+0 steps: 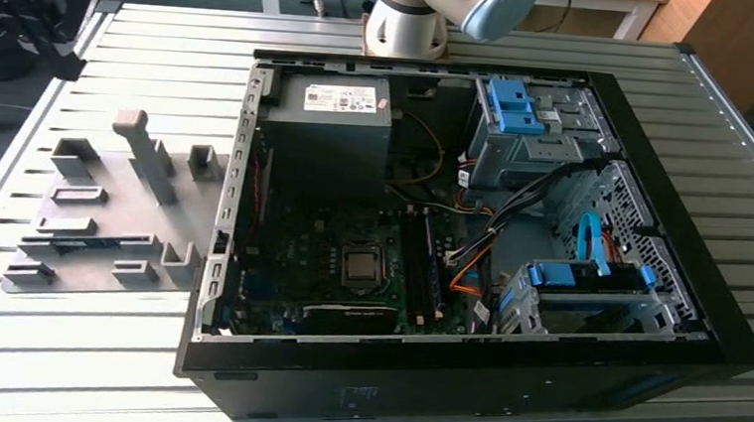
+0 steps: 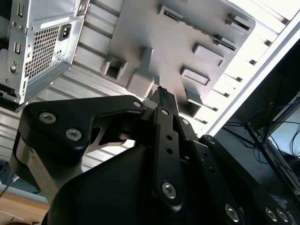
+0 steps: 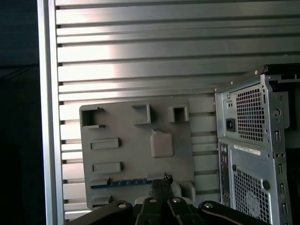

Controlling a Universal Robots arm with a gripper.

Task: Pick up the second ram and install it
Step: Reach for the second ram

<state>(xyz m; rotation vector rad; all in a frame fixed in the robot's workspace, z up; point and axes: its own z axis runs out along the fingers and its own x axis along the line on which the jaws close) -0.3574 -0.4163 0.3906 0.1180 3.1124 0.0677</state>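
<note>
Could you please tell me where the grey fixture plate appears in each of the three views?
Exterior view: the grey fixture plate lies on the exterior view's left, beside the open computer case.
First wrist view: the plate lies alongside the case's rear panel.
Second wrist view: the plate lies beside that rear panel.
Shared landmark: the computer case.

Bluish second ram (image 3: 123, 183) on gray fixture (image 3: 129, 158)

Ribbed brushed-metal table (image 1: 62, 348), matt grey plastic holder tray (image 1: 124, 223), black painted-metal computer case (image 1: 470, 402), matt black pincer (image 3: 161, 183).
</note>
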